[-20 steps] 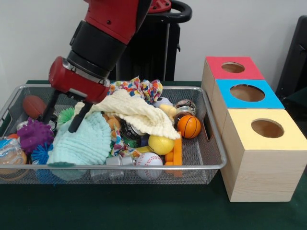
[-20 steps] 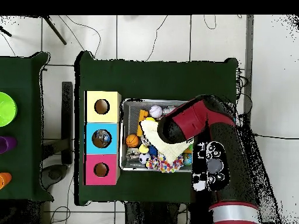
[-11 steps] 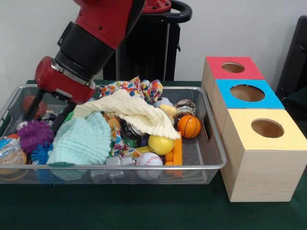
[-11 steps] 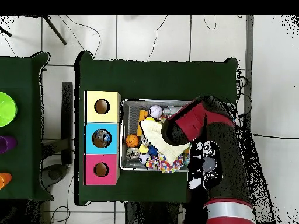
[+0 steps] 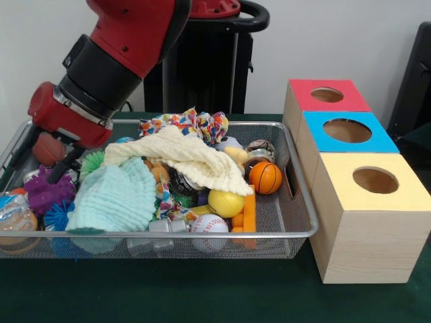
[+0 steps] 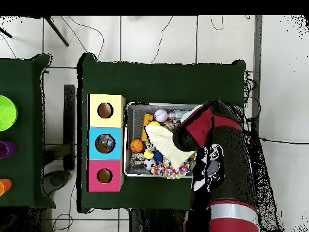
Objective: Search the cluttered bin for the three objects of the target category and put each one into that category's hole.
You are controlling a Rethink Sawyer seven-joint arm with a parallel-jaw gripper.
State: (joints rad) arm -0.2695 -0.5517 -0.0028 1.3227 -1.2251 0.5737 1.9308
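1. A red and black Sawyer arm reaches into the end of a wire mesh bin (image 5: 296,232) farthest from the boxes in the front view, its tool (image 5: 39,158) spread wide and empty, one finger on either side of a small brown football (image 5: 48,149).

2. The football rests against the bin's back corner, just above a purple spiky ball (image 5: 47,192) and beside a mint green cloth (image 5: 118,196).

3. The target category is not stated; judging by where the tool hangs, balls look the likely quarry. An orange basketball (image 5: 266,177), a yellow ball (image 5: 225,203) and a baseball (image 5: 209,225) lie in the bin's other half, beside a cream cloth (image 5: 192,159).

4. Three wooden boxes stand beside the bin on the green tabletop (image 5: 202,289), each with one round hole: a red-topped box (image 5: 326,95), a blue-topped box (image 5: 347,131) and a yellow-topped box (image 5: 374,180).

5. To do this step well, the tool should probably centre on the football, descend straight until the fingers pass its widest part, and avoid catching the mesh wall or the spiky ball.

6. A firm closure matters: the football's tapered shape may squirt sideways, and the cloth edge nearby could snag.
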